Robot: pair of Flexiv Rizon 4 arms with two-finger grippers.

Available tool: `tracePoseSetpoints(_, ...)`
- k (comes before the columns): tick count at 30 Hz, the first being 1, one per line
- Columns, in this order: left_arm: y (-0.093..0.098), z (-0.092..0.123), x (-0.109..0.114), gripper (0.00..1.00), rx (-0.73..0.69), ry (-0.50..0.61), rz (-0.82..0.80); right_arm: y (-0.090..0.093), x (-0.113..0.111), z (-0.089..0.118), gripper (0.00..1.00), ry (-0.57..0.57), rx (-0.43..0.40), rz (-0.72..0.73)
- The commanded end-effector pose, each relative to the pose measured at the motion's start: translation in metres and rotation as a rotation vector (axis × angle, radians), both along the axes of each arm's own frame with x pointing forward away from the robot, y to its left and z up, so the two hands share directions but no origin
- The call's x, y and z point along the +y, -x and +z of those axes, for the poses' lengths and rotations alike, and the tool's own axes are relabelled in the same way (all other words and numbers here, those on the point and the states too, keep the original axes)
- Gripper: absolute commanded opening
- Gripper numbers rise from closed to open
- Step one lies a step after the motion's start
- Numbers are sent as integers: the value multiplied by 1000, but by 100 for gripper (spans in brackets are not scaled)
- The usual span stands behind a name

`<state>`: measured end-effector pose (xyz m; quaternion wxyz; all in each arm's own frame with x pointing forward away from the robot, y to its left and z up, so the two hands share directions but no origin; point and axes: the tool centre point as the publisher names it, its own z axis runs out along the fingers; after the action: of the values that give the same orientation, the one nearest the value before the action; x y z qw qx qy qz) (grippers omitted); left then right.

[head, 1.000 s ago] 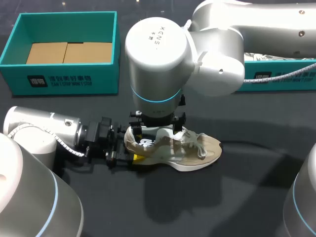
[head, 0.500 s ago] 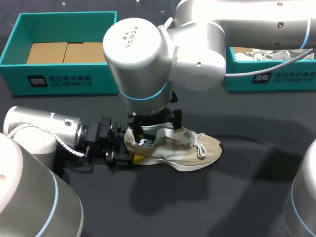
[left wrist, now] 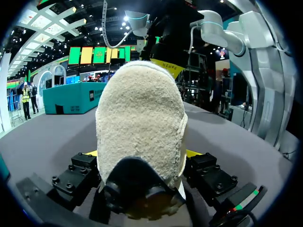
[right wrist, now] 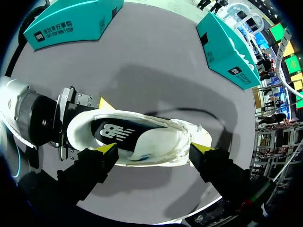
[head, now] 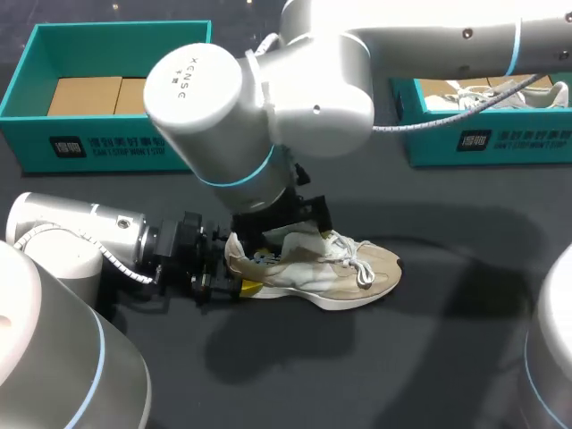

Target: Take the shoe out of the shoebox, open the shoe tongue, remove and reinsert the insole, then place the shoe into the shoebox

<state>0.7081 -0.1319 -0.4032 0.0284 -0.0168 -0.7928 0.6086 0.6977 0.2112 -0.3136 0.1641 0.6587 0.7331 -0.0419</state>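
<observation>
From above, our right arm hides the tips of the right gripper and the mouth of the shoe, and the box behind runs off the edge. At our left wrist, the heel hides the shoe's front and most of the left gripper's fingertips.

A dark grey table spreads under everything. At its far right stands a second teal box with a pale shoe inside. Two brown cardboard sheets lie side by side in the left teal box.
</observation>
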Motion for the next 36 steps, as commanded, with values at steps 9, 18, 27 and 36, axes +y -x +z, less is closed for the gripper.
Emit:
tracePoseSetpoints(9,2,-2,0,0,-1,-1,2,0,-1,-17,100,512,-181,-451)
tracePoseSetpoints(18,2,-2,0,0,-1,-1,2,7,-9,-16,100,485,-190,-489)
tracePoseSetpoints(27,2,-2,0,0,-1,-1,2,11,-22,-13,100,458,-178,-516)
tracePoseSetpoints(36,2,-2,0,0,-1,-1,2,2,-30,-9,98,430,-153,-510)
